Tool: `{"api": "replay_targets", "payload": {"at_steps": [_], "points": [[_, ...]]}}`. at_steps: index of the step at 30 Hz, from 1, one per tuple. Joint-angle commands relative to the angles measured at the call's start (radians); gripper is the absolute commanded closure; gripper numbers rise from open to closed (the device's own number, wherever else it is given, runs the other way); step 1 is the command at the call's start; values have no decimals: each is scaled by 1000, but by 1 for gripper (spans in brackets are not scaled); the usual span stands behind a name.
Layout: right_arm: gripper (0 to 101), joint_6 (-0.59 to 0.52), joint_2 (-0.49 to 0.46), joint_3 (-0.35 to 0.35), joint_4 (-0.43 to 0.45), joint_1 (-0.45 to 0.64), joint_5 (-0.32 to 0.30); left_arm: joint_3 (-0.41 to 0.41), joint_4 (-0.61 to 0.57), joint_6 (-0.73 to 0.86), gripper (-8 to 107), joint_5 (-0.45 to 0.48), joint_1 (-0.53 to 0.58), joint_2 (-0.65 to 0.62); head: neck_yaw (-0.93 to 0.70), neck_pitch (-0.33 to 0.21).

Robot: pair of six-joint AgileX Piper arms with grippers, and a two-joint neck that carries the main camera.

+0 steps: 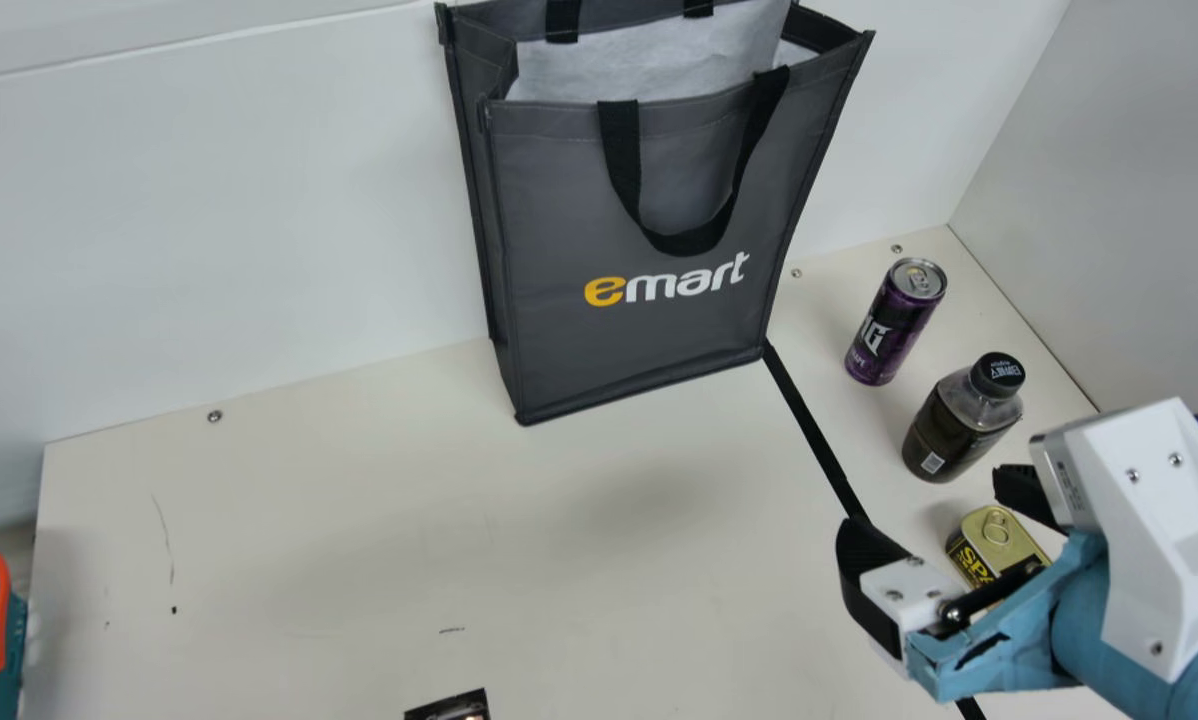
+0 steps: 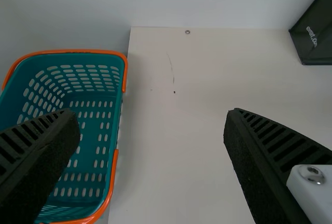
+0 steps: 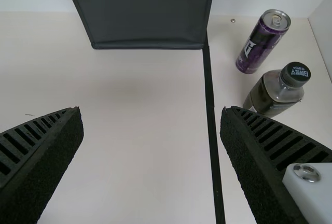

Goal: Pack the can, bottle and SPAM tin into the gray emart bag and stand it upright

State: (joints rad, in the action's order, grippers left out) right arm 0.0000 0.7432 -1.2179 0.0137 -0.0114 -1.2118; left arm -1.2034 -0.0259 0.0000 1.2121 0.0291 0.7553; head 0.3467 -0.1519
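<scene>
White wall and cream table set off an upright gray emart bag

Against the wall, the bag stands with its top open, pale lining visible and one black handle hanging down its front. A black strip runs from near its base across the table. Beyond the strip, on the robot's right, the purple can and the dark-capped bottle stand upright near each other; the SPAM tin is partly hidden behind the right gripper, which is released, its fingers spread. The left gripper is likewise unclenched, near the teal basket.
</scene>
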Motion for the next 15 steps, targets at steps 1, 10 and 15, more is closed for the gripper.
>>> {"api": "replay_targets", "payload": {"at_steps": [1,10,15], "points": [[6,0,0,0,0,0,0,0,0,0,9,0,0,0,2,-23],[6,0,0,0,0,0,0,0,0,0,9,0,0,0,2,-23],[6,-1,5,-5,1,-2,0,0,0,0,9,0,0,0,2,-23]]}}
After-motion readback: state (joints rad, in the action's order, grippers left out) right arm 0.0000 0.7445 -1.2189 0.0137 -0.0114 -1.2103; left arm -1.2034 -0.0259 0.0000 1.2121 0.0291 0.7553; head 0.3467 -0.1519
